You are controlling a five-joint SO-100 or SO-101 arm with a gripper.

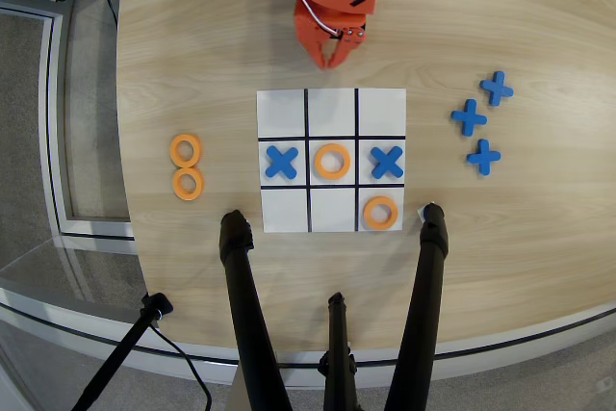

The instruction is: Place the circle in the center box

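In the overhead view the white 3x3 grid board [331, 103] lies in the middle of the wooden table. An orange ring [332, 161] lies flat in the center box [332, 143]. Another orange ring [380, 212] lies in the bottom right square. Blue X pieces lie in the middle left square [280, 162] and the middle right square [386, 162]. My orange gripper [332, 63] hangs above the table just beyond the board's top edge, fingers together and empty.
Two spare orange rings [186, 150] [188, 183] lie left of the board. Three blue X pieces [469, 117] lie to the right. Black tripod legs [241, 286] [428, 276] stand at the board's near edge. The table edge [125, 141] runs at left.
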